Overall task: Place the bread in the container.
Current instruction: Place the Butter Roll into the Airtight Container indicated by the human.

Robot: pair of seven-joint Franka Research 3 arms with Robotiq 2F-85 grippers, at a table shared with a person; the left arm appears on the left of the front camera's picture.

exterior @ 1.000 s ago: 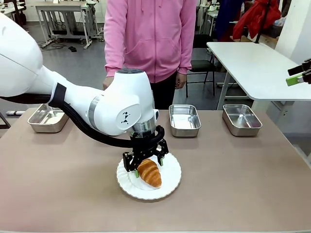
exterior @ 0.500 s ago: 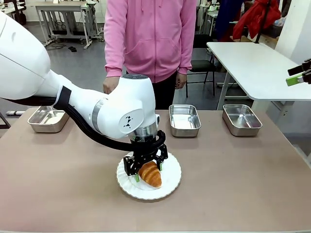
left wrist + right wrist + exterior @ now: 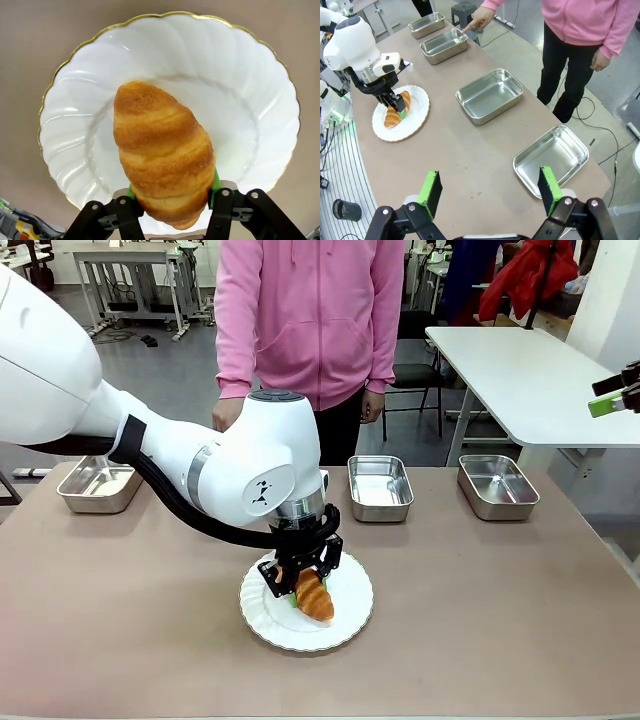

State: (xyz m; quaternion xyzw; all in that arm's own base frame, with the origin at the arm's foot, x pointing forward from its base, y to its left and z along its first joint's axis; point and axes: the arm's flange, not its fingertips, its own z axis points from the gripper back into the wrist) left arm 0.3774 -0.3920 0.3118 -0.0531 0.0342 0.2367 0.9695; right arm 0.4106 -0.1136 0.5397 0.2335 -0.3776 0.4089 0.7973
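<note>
The bread point(image 3: 316, 602), a golden-brown croissant point(image 3: 160, 145), lies on a round white plate point(image 3: 348, 612) near the table's front middle. My left gripper point(image 3: 304, 585) reaches down over it, its green pads point(image 3: 216, 182) pressed against both sides of the croissant's far end, shut on it. In the right wrist view a person's hand point(image 3: 479, 18) points at one container point(image 3: 443, 45), a shiny steel pan. My right gripper point(image 3: 490, 186) hangs high beyond the table's right end, open with nothing between its fingers; the front view has it point(image 3: 618, 395) at the far right edge.
Three more steel pans point(image 3: 426, 24) point(image 3: 490, 95) point(image 3: 551, 159) line the far edge of the table, all holding nothing. A person in a pink hoodie point(image 3: 310, 320) stands at the far side. The bare brown tabletop point(image 3: 480, 620) spreads around the plate.
The left gripper's jaws have come together from wide open onto the croissant. The arm dropped slightly over the plate. The right gripper has not moved.
</note>
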